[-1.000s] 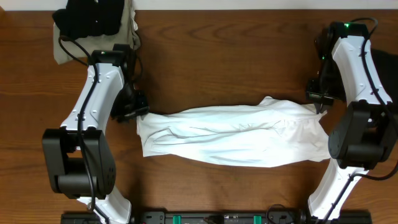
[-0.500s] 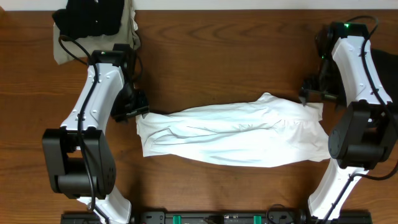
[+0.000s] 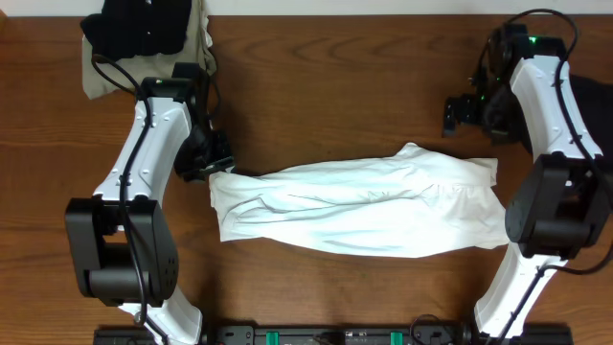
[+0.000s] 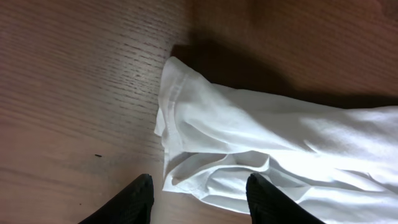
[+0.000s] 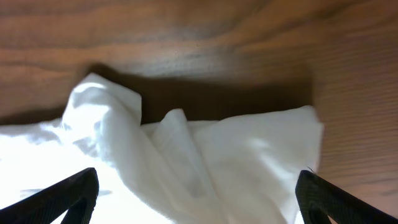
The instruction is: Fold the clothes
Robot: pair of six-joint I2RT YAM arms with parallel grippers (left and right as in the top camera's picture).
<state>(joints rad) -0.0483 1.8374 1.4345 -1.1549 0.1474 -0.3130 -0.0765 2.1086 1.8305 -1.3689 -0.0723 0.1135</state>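
Left pincer [image 3: 215,163], spread apart and empty, sits at the left end of the white shirt [image 3: 354,206], whose long axis runs left-right across the counter [image 3: 335,86] at mid-frame; right pincer [image 3: 460,108], likewise spread and empty, hovers farther off at upper right.

Overhead straight down, far, whole table [image 3: 335,77]; wrist views close, angled down, each on opposite white shirt [image 3: 354,206] end

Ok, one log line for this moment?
left gripper: open at left end of wrinkled white fabric shirt | right gripper: open above right end
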